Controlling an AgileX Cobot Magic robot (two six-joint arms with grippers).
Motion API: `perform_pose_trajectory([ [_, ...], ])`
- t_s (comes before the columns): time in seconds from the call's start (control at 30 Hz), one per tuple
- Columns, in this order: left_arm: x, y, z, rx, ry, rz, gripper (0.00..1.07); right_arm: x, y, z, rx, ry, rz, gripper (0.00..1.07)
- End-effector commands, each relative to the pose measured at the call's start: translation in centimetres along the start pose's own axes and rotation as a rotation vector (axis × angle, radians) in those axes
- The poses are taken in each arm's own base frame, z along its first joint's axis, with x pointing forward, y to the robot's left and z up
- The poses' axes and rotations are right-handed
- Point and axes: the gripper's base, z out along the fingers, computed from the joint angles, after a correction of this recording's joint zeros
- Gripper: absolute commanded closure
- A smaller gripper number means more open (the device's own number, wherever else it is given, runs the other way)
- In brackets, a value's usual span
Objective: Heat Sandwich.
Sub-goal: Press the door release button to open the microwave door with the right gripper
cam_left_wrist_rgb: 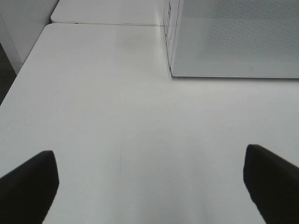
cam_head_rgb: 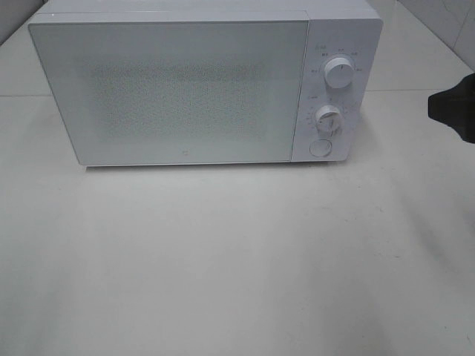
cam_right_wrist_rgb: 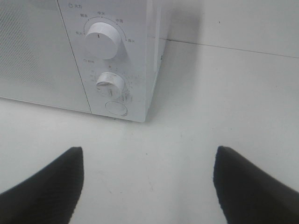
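A white microwave [cam_head_rgb: 193, 85] stands at the back of the white table, its door shut. Its panel on the right has two knobs [cam_head_rgb: 339, 74] and a round button [cam_head_rgb: 320, 147]. The panel also shows in the right wrist view [cam_right_wrist_rgb: 103, 35]. The sandwich and its pink dish are not in view. My right gripper [cam_right_wrist_rgb: 147, 186] is open and empty, above the table in front of the microwave's right corner; only a dark part of its arm [cam_head_rgb: 453, 107] shows at the right edge of the high view. My left gripper [cam_left_wrist_rgb: 149, 182] is open and empty over bare table, near the microwave's left front corner [cam_left_wrist_rgb: 173, 72].
The table's left edge [cam_left_wrist_rgb: 21, 74] shows in the left wrist view, with a seam to a second table behind [cam_left_wrist_rgb: 107, 24]. A seam also runs behind the microwave on the right [cam_right_wrist_rgb: 224, 46].
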Motion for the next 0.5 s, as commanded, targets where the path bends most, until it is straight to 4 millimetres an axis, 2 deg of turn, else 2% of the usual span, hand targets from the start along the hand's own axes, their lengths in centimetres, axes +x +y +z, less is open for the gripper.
perform_pose_trajectory([
  [0.03,0.2,-0.1,-0.3,0.006,-0.035,-0.001,0.03,0.8,0.0,1.4,-0.002,-0.039,0.008,0.32],
  [0.07,0.2,-0.1,-0.3,0.006,-0.035,-0.001,0.03,1.7,0.1,2.3,-0.012,-0.062,0.011,0.32],
  [0.23,0.2,-0.1,-0.3,0.006,-0.035,-0.001,0.03,2.9,0.3,3.7,-0.024,-0.122,0.013,0.32],
  [0.5,0.2,-0.1,-0.3,0.006,-0.035,-0.001,0.03,4.1,0.0,5.9,0.011,-0.18,0.026,0.32],
])
